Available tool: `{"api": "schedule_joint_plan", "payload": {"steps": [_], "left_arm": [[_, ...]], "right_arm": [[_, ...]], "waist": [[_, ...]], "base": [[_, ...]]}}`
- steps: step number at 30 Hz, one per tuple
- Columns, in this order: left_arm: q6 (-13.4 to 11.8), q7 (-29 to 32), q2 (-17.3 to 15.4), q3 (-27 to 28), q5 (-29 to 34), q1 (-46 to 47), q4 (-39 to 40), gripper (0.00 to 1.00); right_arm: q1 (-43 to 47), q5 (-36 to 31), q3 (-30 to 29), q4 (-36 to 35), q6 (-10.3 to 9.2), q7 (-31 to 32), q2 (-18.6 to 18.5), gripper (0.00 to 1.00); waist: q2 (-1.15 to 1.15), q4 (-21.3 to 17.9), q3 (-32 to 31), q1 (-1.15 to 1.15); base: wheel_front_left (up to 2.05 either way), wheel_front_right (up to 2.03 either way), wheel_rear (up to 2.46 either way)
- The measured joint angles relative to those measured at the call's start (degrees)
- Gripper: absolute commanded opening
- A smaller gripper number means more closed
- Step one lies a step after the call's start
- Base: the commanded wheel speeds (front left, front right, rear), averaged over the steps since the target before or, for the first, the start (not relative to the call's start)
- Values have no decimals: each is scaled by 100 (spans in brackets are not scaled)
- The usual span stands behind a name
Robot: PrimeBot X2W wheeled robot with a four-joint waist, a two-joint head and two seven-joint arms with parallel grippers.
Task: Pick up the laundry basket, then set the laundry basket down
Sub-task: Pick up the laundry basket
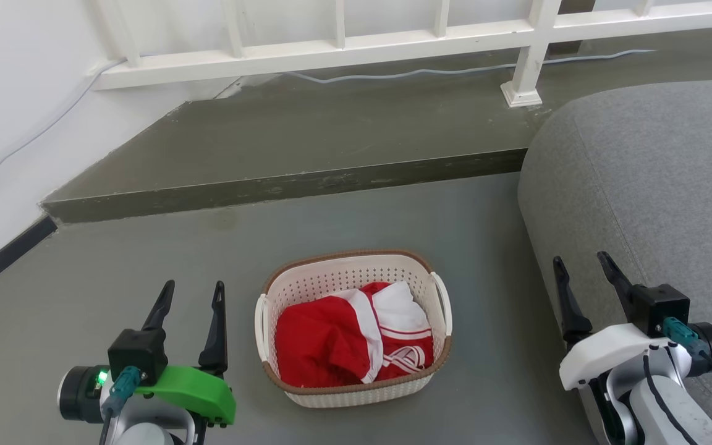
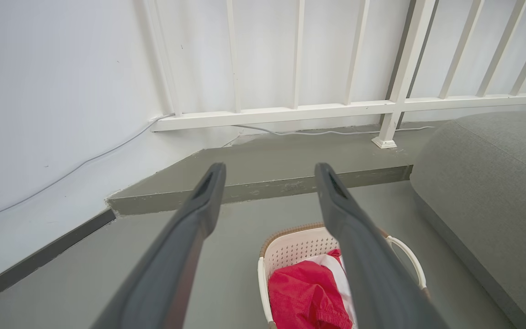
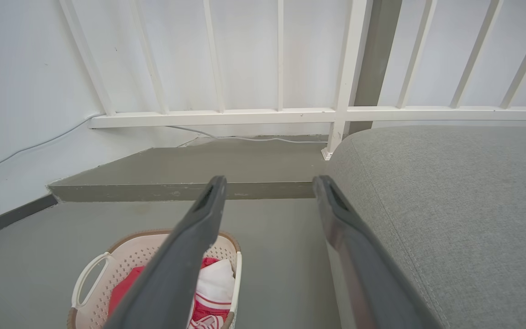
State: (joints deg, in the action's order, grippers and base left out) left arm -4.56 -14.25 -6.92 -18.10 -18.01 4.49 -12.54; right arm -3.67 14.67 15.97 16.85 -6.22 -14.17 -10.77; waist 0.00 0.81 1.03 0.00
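The grey floor [image 1: 146, 272] is the biggest thing in front of me. On my right is a big grey sofa [image 1: 652, 173] with a round edge. Far ahead a white railing [image 1: 331, 52] runs along a white wall [image 1: 16, 93]. Under the railing there is a low grey step [image 1: 306, 142].

The laundry basket [image 1: 337, 278] sits on the floor, right in the middle, between my two arms. It stands the right way up. It is cream-white with little holes, a brown rim and a white handle on each side. Red and white clothes [image 1: 325, 340] lie bunched up inside it.

My left gripper [image 1: 194, 284] is near the basket's left side but is not touching it. Its two dark fingers are spread apart and hold nothing. My right gripper [image 1: 579, 257] is over by the sofa's edge, a bit away from the basket. Its fingers are spread apart too, with nothing in them.

A thin pale cable [image 1: 405, 73] lies on the step below the railing.
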Motion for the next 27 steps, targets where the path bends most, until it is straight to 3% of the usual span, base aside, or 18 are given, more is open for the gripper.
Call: {"api": "schedule_joint_plan", "payload": {"steps": [27], "left_arm": [[53, 0, 51, 79, -94, 115, 153, 100]], "right_arm": [[-328, 11, 14, 11, 1, 0, 108, 100]], "waist": [[0, -63, 808, 0]], "base": [[0, 0, 0]]}}
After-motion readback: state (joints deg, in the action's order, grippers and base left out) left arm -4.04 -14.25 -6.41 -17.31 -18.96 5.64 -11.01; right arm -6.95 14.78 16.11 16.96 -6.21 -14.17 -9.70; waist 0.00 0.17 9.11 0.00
